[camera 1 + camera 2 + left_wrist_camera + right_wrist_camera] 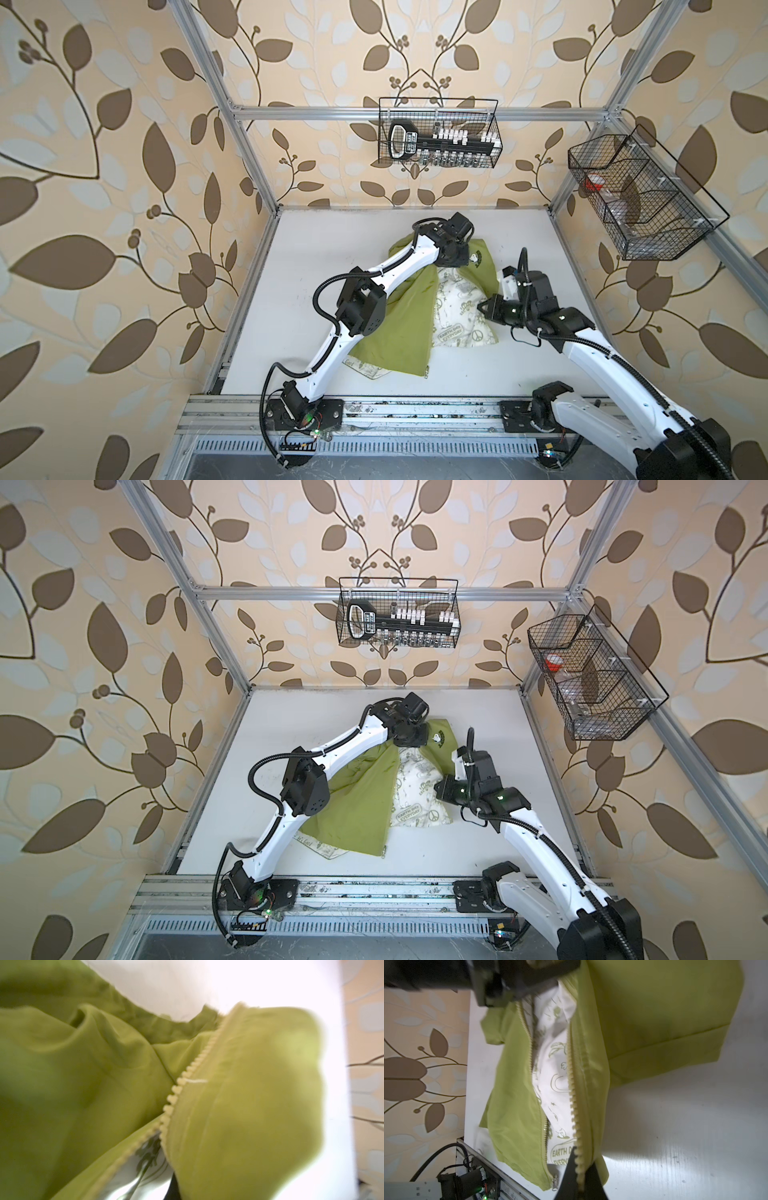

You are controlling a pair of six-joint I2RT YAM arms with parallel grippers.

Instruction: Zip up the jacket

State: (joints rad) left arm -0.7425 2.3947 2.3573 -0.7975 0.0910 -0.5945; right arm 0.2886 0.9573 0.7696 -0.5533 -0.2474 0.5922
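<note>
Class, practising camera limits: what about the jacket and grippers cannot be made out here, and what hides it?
- Left gripper: in both top views its own wrist covers the jaws; in the left wrist view blurred jacket fabric fills the frame.
- Gripped zipper side's hem end: right wrist view, hidden between the right gripper fingers and cut off by the edge.
- Chest print: top views, too small to read.

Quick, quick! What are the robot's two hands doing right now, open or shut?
Left hand: shut, pinching the jacket.
Right hand: shut, pinching the jacket's zipper edge.
</note>
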